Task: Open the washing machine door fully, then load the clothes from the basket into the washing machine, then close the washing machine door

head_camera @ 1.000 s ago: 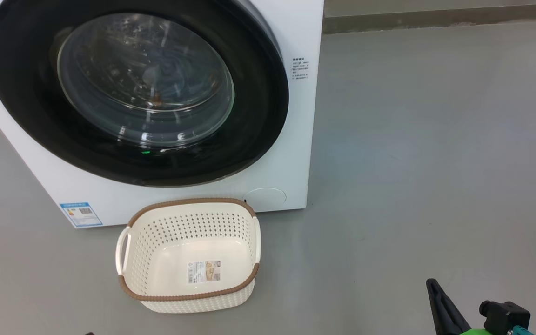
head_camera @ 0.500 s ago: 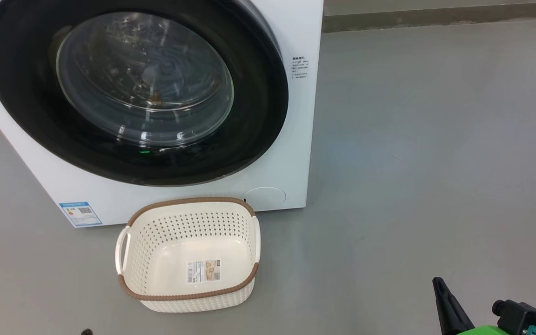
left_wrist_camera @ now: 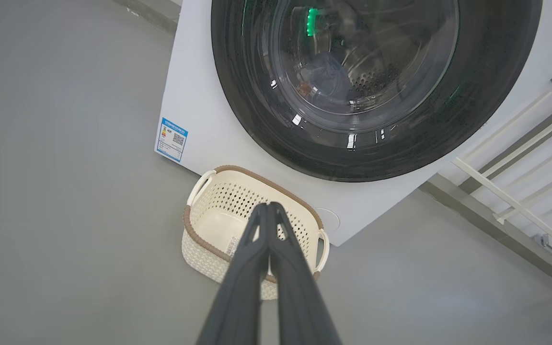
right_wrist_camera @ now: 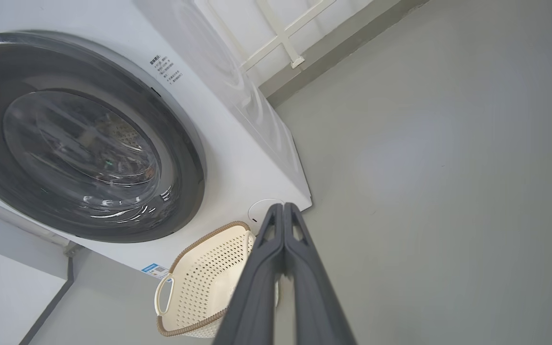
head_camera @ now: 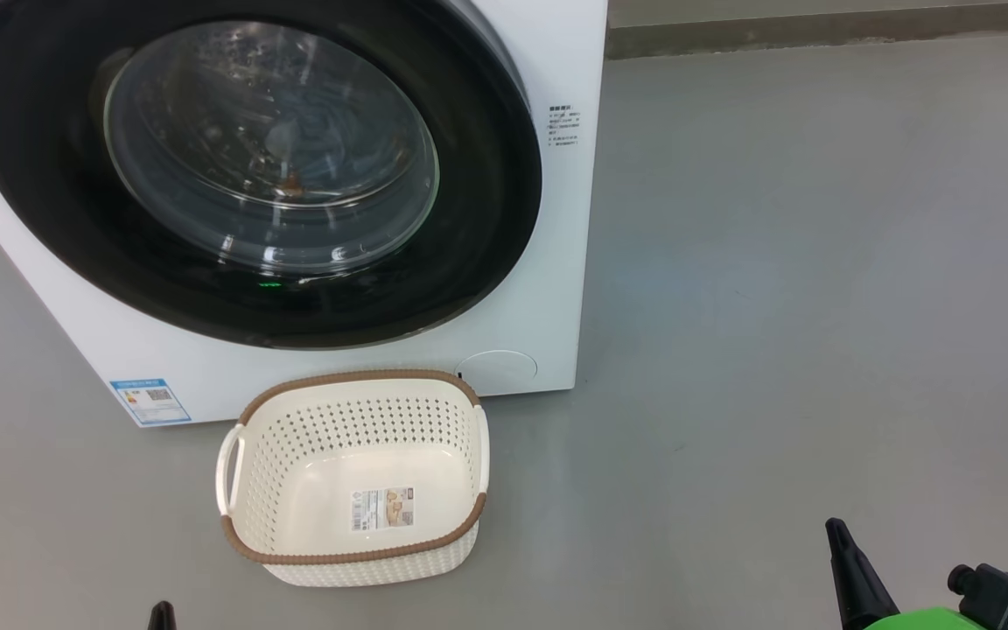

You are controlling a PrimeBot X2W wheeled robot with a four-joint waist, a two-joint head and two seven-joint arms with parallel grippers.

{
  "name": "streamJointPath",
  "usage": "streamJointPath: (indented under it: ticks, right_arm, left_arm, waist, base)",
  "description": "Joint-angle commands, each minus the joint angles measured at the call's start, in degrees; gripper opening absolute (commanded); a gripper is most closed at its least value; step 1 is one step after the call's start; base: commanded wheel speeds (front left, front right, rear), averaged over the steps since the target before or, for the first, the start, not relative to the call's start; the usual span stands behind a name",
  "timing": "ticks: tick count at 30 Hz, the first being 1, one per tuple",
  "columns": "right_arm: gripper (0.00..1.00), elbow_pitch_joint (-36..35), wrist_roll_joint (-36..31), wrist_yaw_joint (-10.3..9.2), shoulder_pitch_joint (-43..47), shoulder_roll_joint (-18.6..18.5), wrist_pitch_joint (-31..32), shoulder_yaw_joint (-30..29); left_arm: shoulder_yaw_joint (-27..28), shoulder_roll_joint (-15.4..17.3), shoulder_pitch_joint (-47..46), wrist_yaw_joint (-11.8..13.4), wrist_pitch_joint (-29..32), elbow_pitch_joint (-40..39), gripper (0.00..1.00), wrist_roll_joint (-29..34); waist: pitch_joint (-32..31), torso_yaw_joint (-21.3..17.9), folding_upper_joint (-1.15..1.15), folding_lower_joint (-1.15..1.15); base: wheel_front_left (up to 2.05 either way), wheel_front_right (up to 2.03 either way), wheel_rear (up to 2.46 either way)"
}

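Observation:
The washing machine (head_camera: 556, 262) is a white box whose round door (head_camera: 486, 219), black-rimmed with a glass bowl, lies flush against the front. Through the glass, bluish clothes (left_wrist_camera: 326, 79) rest in the steel drum. The cream basket (head_camera: 355, 555) with its brown rim stands on the floor just before the machine, holding nothing but a label. My left gripper (left_wrist_camera: 267, 207) is shut and empty, hanging above and short of the basket (left_wrist_camera: 218, 225); its tip (head_camera: 161, 614) peeks in at the head view's bottom edge. My right gripper (right_wrist_camera: 283, 207) is shut and empty too, low at the right (head_camera: 850, 569), well away from the basket (right_wrist_camera: 199, 282).
Grey floor spreads wide to the right of the machine. A low curb (head_camera: 819, 35) runs along the back. A white railing (left_wrist_camera: 520, 191) stands beside the machine. A blue sticker (head_camera: 150, 401) and a round cover (head_camera: 497, 369) mark the machine's lower front.
In the head view my right gripper has drifted toward the lower right corner. The left fingertip has edged up into the bottom edge. Door and basket stand as before.

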Motion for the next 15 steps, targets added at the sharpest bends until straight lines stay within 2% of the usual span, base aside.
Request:
streamJointPath:
  ticks: [1, 15]
  right_arm:
    - [0.0, -1.71, 2.28, -0.04, -2.64, -0.33, 0.6, 0.26]
    - [0.0, -2.24, 10.53, -0.06, -3.31, -0.35, 2.79, -0.16]
  left_arm:
    - [1.08, 0.8, -2.46, -0.6, 0.23, -0.91, 0.0, -1.72]
    - [1.62, 0.94, -4.54, -1.47, 2.37, -0.01, 0.0, -10.06]
  waist:
    - [0.01, 0.0, 0.0, -0.01]
    - [0.15, -0.05, 0.0, -0.01]
  base:
    - [0.0, 0.0, 0.0]
    - [0.0, 0.0, 0.0]
